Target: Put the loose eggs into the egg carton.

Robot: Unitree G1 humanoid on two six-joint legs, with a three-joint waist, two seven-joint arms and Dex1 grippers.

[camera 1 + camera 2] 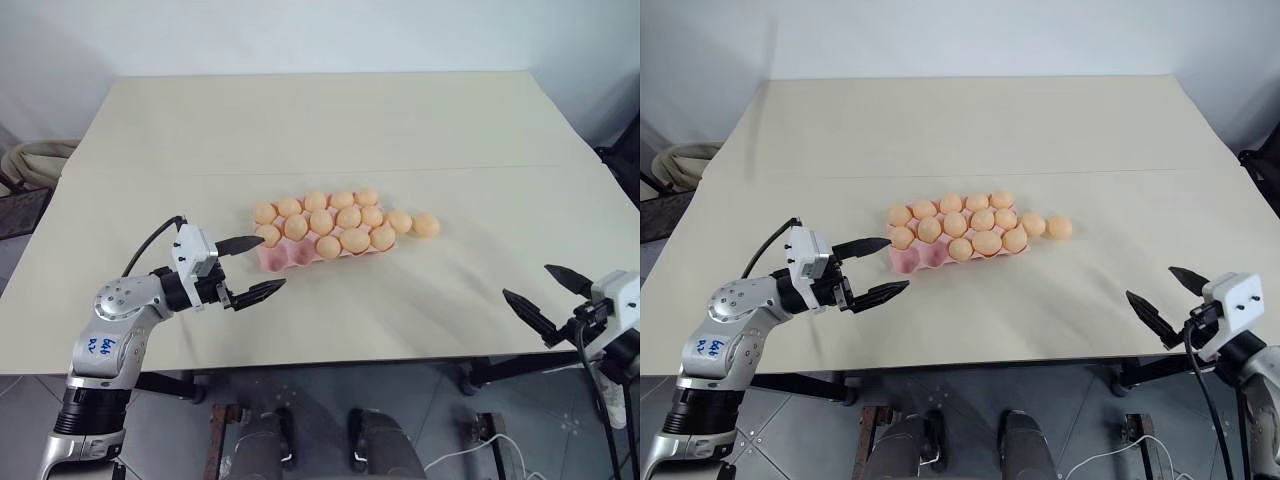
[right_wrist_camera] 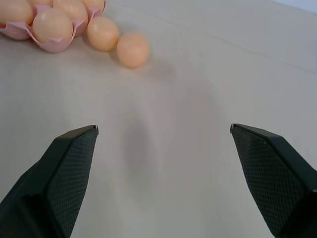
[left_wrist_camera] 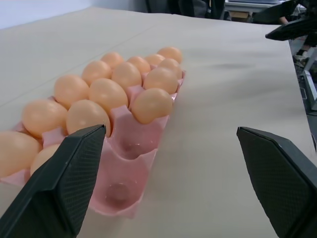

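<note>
Two eggs wait beside the carton.
Both grippers are released; the right gripper (image 1: 548,293) should take the outer egg (image 1: 426,225) gently, for the empty cups (image 3: 125,163).

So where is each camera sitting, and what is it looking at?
Head eyes: look down over the table, both arms, egg carton.
Left wrist: behind the open left gripper, facing the carton's two empty cups.
Right wrist: behind the open right gripper, facing two loose eggs.
All share the carton.

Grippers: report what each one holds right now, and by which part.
Nothing is held. The left gripper and the right gripper are both open and empty.
</note>
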